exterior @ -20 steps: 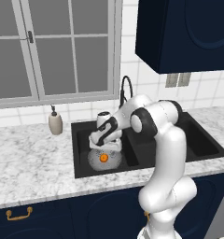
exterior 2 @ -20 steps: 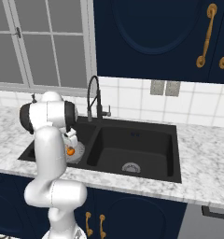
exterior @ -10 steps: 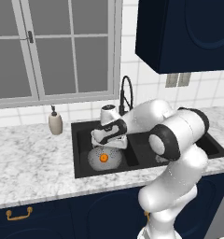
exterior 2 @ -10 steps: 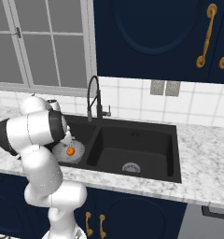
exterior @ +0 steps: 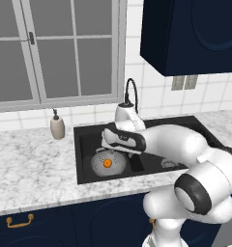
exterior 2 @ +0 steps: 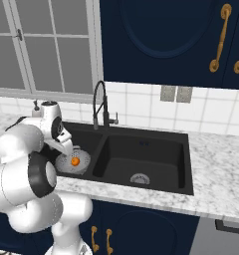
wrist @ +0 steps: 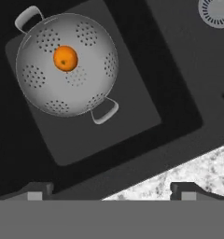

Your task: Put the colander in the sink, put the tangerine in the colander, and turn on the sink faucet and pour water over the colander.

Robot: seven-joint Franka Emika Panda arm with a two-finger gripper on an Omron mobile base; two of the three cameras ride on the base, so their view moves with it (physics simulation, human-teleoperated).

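The grey colander (exterior: 99, 163) stands in the left basin of the black sink (exterior: 87, 144), with the tangerine (exterior: 107, 164) resting inside it. My gripper (exterior: 117, 146) hovers above the colander's right rim, open, with nothing between its fingers. In the hand view the colander (wrist: 81, 88) and tangerine (wrist: 65, 58) lie at the upper left, well beyond my gripper (wrist: 111, 191), whose tips stand wide apart. The black gooseneck sink faucet (exterior 2: 99, 102) rises behind the divider between the basins. No water is visible.
A beige soap dispenser (exterior: 57, 127) stands on the marble counter (exterior: 31, 164) left of the sink. The right basin holds a silver drain (exterior 2: 139, 178). Dark wall cabinets (exterior 2: 161, 40) hang above, and a window (exterior: 55, 48) is behind.
The hand has lifted slightly and shifted right, away from the colander. The arm's elbow has swung forward and down toward the cameras. The tangerine stays in the colander.
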